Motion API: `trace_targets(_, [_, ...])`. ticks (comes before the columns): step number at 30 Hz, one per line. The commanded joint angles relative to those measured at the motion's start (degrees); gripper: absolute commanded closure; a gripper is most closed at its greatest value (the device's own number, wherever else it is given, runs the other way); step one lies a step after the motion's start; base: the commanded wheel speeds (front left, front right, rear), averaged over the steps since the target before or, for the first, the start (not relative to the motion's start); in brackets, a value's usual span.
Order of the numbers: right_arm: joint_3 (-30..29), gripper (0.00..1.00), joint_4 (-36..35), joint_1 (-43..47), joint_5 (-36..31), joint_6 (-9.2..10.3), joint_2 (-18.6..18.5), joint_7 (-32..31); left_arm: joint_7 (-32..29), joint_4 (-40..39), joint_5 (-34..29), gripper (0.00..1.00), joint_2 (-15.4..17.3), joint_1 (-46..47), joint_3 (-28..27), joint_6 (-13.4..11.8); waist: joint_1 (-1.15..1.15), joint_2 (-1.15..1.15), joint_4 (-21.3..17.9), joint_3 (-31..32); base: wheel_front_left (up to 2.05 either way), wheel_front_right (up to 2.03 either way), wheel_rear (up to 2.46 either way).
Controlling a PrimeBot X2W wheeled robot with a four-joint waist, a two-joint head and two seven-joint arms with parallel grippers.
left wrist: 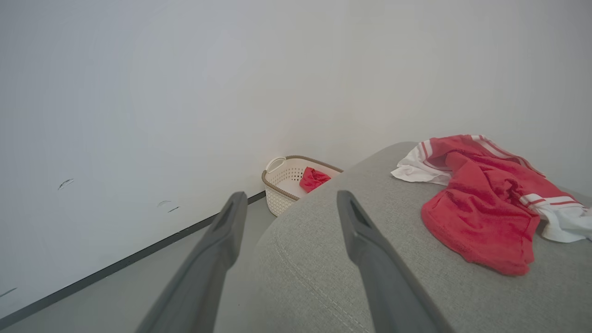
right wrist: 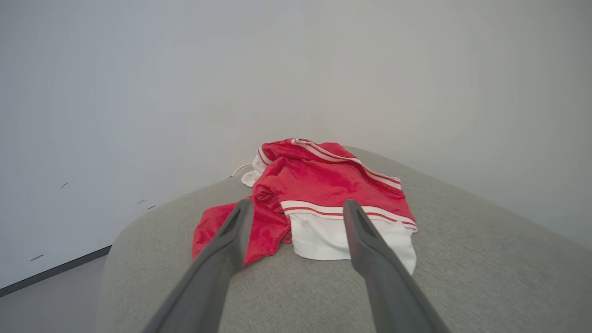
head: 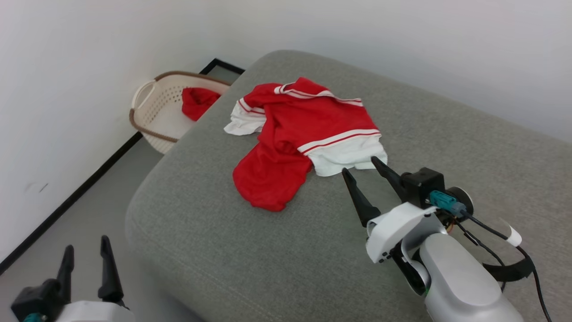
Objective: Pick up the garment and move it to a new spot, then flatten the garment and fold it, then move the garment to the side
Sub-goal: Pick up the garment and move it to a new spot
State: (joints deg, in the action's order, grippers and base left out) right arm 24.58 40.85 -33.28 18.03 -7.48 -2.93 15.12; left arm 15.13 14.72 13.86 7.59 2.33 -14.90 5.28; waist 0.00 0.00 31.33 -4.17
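Note:
The garment lies crumpled on the grey cushioned surface, a red jersey with white sleeve ends and red-and-white striped trim; its numerals are hidden in the folds. My right gripper hovers open just in front of the near white sleeve end, its fingers pointing at it with nothing between them. My left gripper stands open at the lower left, beside the surface's edge over the floor, well away from the garment.
A cream laundry basket with a brown rim stands on the floor in the corner by the white wall, holding a small red cloth. The grey surface stretches bare to the right and towards me.

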Motion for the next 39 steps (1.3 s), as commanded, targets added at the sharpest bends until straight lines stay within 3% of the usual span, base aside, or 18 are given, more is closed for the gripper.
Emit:
trace_targets(1, [1.1,0.00,0.6,-1.0,1.0,-0.01,0.0,0.0,0.0,-0.5,-0.3,0.00,-0.7,-0.4,-0.3,-0.1,0.00,0.00,0.7,-1.1,-0.19,-0.19,-0.19])
trace_targets(10, [1.4,0.00,0.3,-1.2,2.5,-0.01,-0.3,0.1,0.0,-0.2,-2.0,0.00,-2.6,-0.1,-0.4,0.9,0.00,0.00,0.2,-0.9,-0.05,-0.05,-0.05])
trace_targets(17, [-5.6,0.00,-3.9,4.1,-0.2,-0.01,-2.0,0.0,0.0,4.1,-2.4,0.00,0.2,7.6,7.5,2.2,0.00,0.00,-0.9,-1.2,0.00,0.00,0.00])
trace_targets(26, [-7.4,0.00,-9.4,3.5,-5.9,-0.01,-0.8,0.0,0.0,11.4,4.7,0.00,12.7,26.4,18.4,2.1,0.00,0.00,-13.5,-10.3,0.00,0.00,0.00])
trace_targets(32, [-5.9,0.00,-12.0,1.8,-7.6,-0.01,-0.1,0.0,0.0,21.7,11.6,0.00,20.6,39.6,26.5,2.2,0.00,0.00,-21.2,-15.9,0.00,0.00,0.00])
trace_targets(35, [-4.3,0.00,-13.9,0.9,-6.6,-0.01,0.0,0.0,-2.2,27.2,17.4,0.00,23.3,44.9,30.9,2.2,0.00,0.00,-24.7,-17.8,0.00,0.00,0.00])
trace_targets(39, [-3.7,0.00,-16.2,0.8,-5.4,-0.01,0.0,0.0,-10.6,31.0,30.0,0.00,26.9,49.2,35.2,2.1,0.00,0.00,-28.2,-19.2,0.00,0.00,0.00])
